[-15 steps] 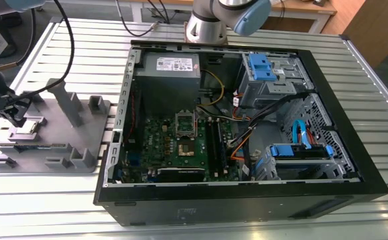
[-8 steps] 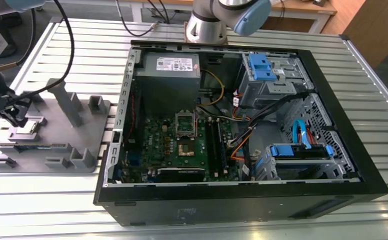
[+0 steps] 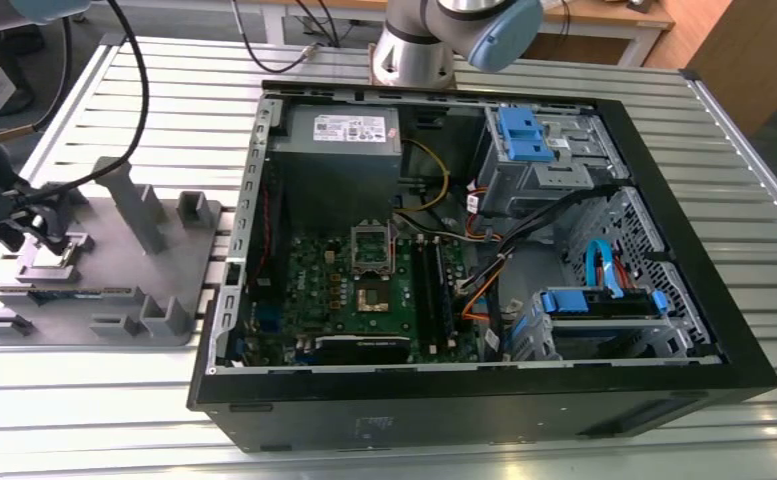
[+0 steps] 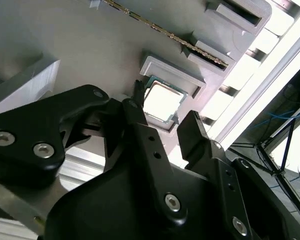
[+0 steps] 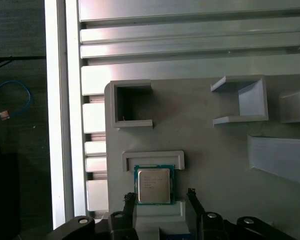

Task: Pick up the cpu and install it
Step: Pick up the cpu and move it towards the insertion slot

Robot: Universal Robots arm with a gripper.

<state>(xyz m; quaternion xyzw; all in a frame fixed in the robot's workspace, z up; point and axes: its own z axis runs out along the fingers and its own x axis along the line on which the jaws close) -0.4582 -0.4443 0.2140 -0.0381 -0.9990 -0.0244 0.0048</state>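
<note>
The cpu is a small square chip with a shiny metal top. It lies flat in a shallow recess of the grey holder plate. In the second wrist view the cpu shows bright between the black fingers. My gripper is open and hangs just above it, one fingertip on each side of the chip, not gripping it. In the exterior view the gripper is over the holder plate at the exterior view's left. The motherboard's socket sits inside the case with its hinged plate raised.
The open computer case takes up the middle of the slatted aluminium table. Upright grey holder blocks stand on the plate beside my gripper. A memory stick rests on edge in the plate. Cables and drive bays crowd the case's right half.
</note>
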